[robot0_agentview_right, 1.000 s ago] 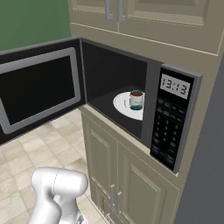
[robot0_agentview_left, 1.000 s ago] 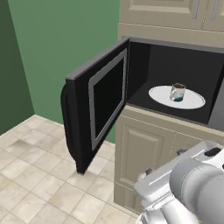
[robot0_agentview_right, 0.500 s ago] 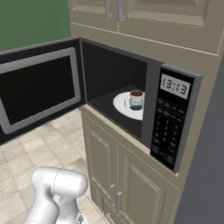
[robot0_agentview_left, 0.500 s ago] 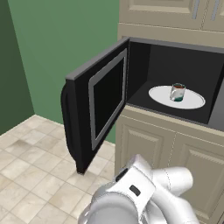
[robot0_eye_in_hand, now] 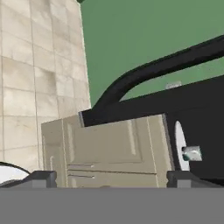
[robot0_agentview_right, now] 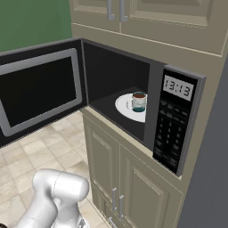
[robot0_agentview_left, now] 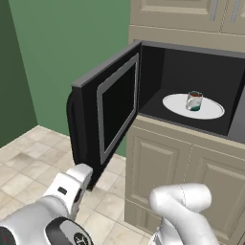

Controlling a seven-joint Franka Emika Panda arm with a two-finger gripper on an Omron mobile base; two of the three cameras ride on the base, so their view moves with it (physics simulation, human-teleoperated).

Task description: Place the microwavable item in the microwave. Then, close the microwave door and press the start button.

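Inside the black box-shaped microwave (robot0_agentview_right: 133, 84), the small pale teal-banded mug (robot0_agentview_right: 138, 101) stands on the round white turntable plate (robot0_agentview_right: 125, 107); the black glass-windowed door (robot0_agentview_left: 107, 117) hangs open toward 9 o'clock. The end effector (robot0_eye_in_hand: 111, 178) is spread wide, empty.
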